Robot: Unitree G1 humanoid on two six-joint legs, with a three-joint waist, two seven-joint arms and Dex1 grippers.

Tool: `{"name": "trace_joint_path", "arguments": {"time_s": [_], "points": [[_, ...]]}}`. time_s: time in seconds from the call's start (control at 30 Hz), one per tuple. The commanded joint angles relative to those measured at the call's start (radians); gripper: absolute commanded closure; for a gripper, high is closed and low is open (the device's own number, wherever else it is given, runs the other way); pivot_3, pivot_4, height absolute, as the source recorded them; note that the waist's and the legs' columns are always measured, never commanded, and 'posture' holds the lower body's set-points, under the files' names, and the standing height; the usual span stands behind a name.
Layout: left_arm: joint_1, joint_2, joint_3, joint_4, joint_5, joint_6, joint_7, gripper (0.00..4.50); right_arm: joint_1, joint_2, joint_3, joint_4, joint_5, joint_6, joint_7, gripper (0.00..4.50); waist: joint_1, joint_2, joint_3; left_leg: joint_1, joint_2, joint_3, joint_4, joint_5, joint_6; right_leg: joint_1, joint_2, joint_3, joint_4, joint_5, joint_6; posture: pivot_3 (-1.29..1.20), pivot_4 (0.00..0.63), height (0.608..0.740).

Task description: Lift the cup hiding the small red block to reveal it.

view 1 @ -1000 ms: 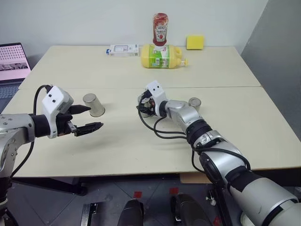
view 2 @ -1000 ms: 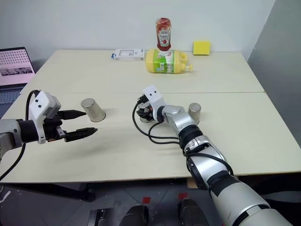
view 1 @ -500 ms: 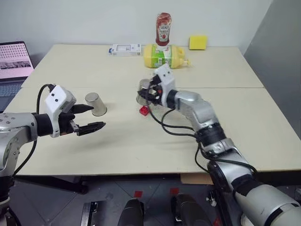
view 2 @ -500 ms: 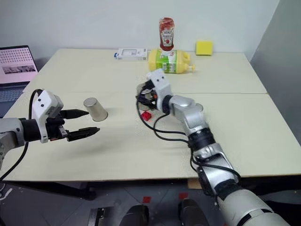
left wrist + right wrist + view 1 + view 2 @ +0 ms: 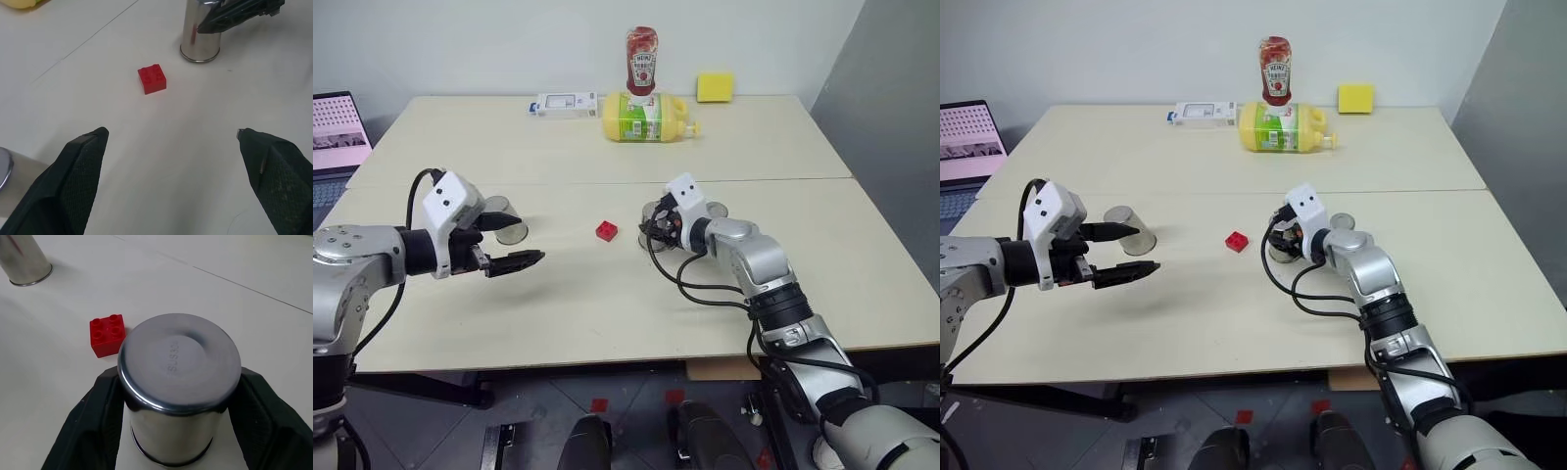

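Red plastic sits bare on the desk [image 5: 460,147]: the small red block [image 5: 606,230] lies uncovered between the two claws, so the reveal the task asks for looks done; what seems left is only to let the cup go and draw the arm away.

The cup [image 5: 178,396] that hid it stands upside down on the desk just to the right of the block, between the fingers of the right claw [image 5: 658,223]; in the right wrist view the black fingers [image 5: 93,426] flank the cup's sides closely, but whether they press it or have slackened I cannot tell. A second steel cup [image 5: 716,211] stands just behind that claw's wrist. The left claw [image 5: 514,243] hangs released and empty above the desk, its fingers spread, with a third steel cup [image 5: 504,220] just behind its upper finger.

Against half a second ago, the lifted cup has travelled to the right with the right claw and come down onto the desk; the block keeps its spot; the left claw has hardly shifted.
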State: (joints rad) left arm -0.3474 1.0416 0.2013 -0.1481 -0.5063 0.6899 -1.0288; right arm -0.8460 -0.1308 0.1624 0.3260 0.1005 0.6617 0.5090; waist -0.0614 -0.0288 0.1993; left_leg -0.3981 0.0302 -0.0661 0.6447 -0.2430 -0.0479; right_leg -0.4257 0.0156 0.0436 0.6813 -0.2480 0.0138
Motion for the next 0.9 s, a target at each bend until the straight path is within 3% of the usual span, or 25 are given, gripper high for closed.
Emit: {"name": "trace_joint_path", "arguments": {"time_s": [0.03,0.1,0.23,0.33,0.5,0.67,0.9], "points": [[-0.01,-0.001,0.013,-0.008,0.003,-0.017,0.001,0.0,-0.036,0.01,-0.053,-0.013,0.023,-0.049,-0.02,0.45,0.002,0.0,0.0,0.0,0.0,0.0,0.0,0.0,0.0,0.0,0.0,0.0,0.0,0.0,0.0,0.0,0.15,0.74],[-0.005,-0.003,0.017,-0.009,0.009,-0.021,0.008,0.0,-0.053,0.01,-0.077,-0.03,0.037,-0.071,-0.025,0.01,0.004,0.0,0.0,0.0,0.0,0.0,0.0,0.0,0.0,0.0,0.0,0.0,0.0,0.0,0.0,0.0,0.15,0.74],[0.024,0.002,0.031,-0.024,0.016,-0.022,0.016,0.0,-0.059,-0.029,-0.09,-0.142,0.042,-0.079,-0.007,0.01,0.004,0.0,0.0,0.0,0.0,0.0,0.0,0.0,0.0,0.0,0.0,0.0,0.0,0.0,0.001,0.0,0.15,0.74],[0.056,0.006,0.072,-0.044,0.003,-0.015,0.025,0.0,-0.019,-0.074,-0.109,-0.337,0.132,-0.011,0.068,0.01,0.005,0.0,0.0,0.0,0.0,0.0,0.0,0.0,0.0,0.0,0.0,0.0,0.0,0.0,0.001,0.0,0.15,0.74],[0.106,0.028,0.105,-0.061,0.007,-0.014,0.014,0.0,0.106,-0.228,-0.134,-0.617,0.285,0.171,0.192,0.01,0.008,0.0,0.0,0.0,0.0,-0.001,0.0,0.0,0.0,0.0,-0.001,-0.001,0.0,0.0,0.0,0.0,0.15,0.74],[0.164,0.046,0.124,-0.071,0.022,-0.026,0.001,0.0,0.33,-0.469,-0.183,-0.846,0.427,0.263,0.347,0.01,0.024,0.001,0.0,-0.001,-0.001,0.0,0.0,0.0,0.0,0.0,-0.002,-0.001,-0.002,-0.001,0.001,0.0,0.15,0.74],[0.195,0.067,0.111,-0.041,0.038,-0.046,-0.025,0.0,0.497,-0.567,-0.223,-0.893,0.445,0.189,0.348,0.01,0.018,0.001,0.001,0.006,0.001,0.001,0.0,0.0,0.0,0.004,0.0,0.0,0.0,-0.003,-0.001,0.0,0.15,0.74]]}}
